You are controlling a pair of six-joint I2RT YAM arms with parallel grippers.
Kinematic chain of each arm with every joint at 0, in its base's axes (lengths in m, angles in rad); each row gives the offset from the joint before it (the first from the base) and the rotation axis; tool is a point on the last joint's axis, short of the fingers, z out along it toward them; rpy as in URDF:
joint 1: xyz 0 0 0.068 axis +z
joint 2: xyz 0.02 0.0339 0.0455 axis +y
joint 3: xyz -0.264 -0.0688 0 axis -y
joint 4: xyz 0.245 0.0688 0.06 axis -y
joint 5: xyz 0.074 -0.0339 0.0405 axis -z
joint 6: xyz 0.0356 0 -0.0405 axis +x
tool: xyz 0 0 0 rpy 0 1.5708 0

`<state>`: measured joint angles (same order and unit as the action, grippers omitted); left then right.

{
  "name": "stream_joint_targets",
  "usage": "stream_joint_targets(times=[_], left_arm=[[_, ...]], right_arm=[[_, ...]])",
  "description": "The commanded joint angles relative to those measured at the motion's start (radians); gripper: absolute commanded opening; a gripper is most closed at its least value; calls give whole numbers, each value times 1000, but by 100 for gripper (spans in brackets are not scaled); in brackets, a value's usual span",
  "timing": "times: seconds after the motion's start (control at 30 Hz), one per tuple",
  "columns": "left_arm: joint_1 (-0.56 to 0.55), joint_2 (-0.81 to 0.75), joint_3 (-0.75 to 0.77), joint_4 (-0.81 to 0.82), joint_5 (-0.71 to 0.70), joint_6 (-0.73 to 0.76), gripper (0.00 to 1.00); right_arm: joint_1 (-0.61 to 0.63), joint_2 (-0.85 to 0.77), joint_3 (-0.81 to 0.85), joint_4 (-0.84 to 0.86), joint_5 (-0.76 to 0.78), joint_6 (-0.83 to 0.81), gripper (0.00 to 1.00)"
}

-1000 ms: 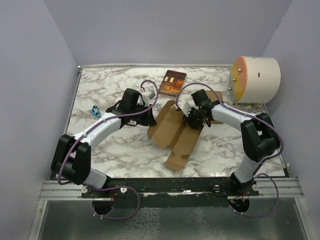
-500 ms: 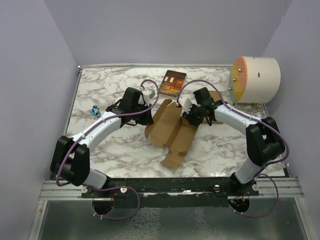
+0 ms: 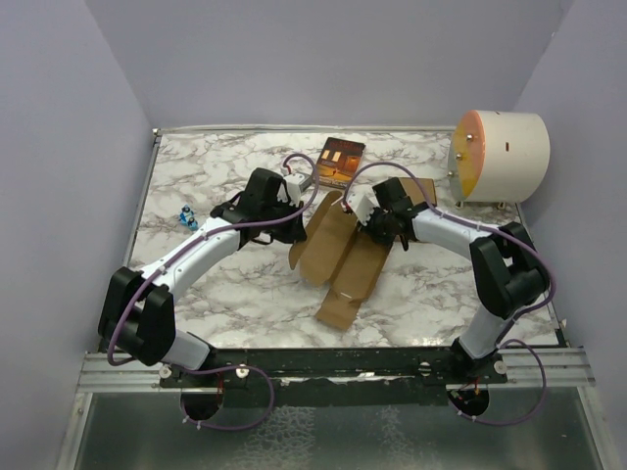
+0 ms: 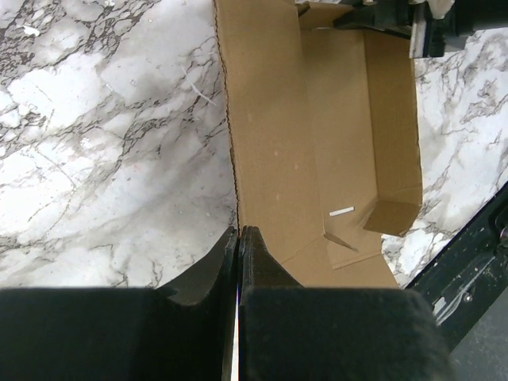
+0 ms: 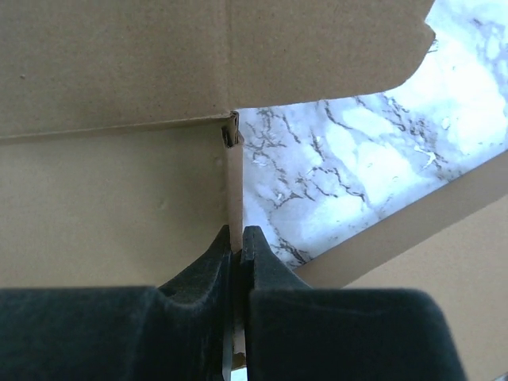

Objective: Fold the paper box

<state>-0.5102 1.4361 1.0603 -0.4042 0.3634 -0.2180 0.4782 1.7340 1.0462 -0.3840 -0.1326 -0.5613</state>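
The paper box (image 3: 343, 269) is a wide brown die-cut sheet lying mid-table, with its two long side panels tilted upward. My left gripper (image 3: 306, 211) sits about midway along the outer edge of the left panel. In the left wrist view the left gripper (image 4: 239, 231) is shut on the rim of that raised wall of the paper box (image 4: 270, 119). My right gripper (image 3: 370, 233) is at the right panel. In the right wrist view the right gripper (image 5: 236, 231) is shut on a thin upright edge of the paper box (image 5: 111, 190).
A dark red-brown book (image 3: 340, 162) lies at the back. A bigger brown carton (image 3: 424, 189) shows behind the right arm. A white drum with an orange face (image 3: 500, 155) stands back right. A small blue toy (image 3: 187, 218) lies at the left.
The right gripper has closed onto the sheet's right panel. Both side panels now stand steeper, and the sheet has narrowed and shifted slightly. The left gripper has stayed shut.
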Motion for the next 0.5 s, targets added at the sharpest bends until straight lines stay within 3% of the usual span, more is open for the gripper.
stream_joint_targets(times=[0.0,0.23,0.4,0.47], left_arm=[[-17,-18,32,31,37,3,0],[-16,-21,40,16,13,18,0],[-16,-11,45,19,11,23,0],[-17,-8,46,16,5,28,0]], right_arm=[[9,18,-33,72,126,35,1],[23,18,-40,81,165,30,1],[30,64,-12,-34,-69,-2,3],[29,60,-3,-52,-105,1,11]])
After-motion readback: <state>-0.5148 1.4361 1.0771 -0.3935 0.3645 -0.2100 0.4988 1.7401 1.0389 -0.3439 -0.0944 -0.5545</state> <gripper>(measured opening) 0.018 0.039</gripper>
